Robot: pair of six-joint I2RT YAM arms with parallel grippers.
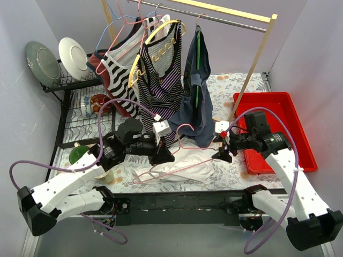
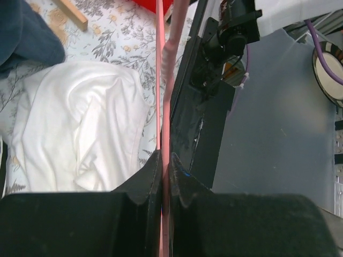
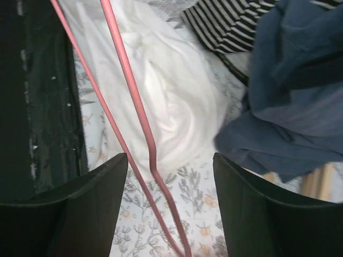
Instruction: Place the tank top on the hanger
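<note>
The white tank top [image 1: 194, 167] lies crumpled on the flowered table between the two arms. The thin pink wire hanger [image 1: 185, 126] stands tilted over it, hook uppermost. My left gripper [image 1: 162, 157] is shut on the hanger's wire; the left wrist view shows its jaws [image 2: 165, 171] pinched on the pink wire [image 2: 169, 64], with the tank top [image 2: 80, 134] to the left. My right gripper [image 1: 221, 155] is open at the hanger's right end. Two pink wires [image 3: 128, 85] run between its fingers [image 3: 170, 176] without being pinched, above the tank top [image 3: 171, 91].
A wooden clothes rail [image 1: 225, 10] at the back carries a striped top [image 1: 161, 80] and a dark navy garment [image 1: 195, 101] that hangs down near the right gripper. A red tray [image 1: 292, 134] lies at the right. A dish rack with plates [image 1: 59, 59] stands at the left.
</note>
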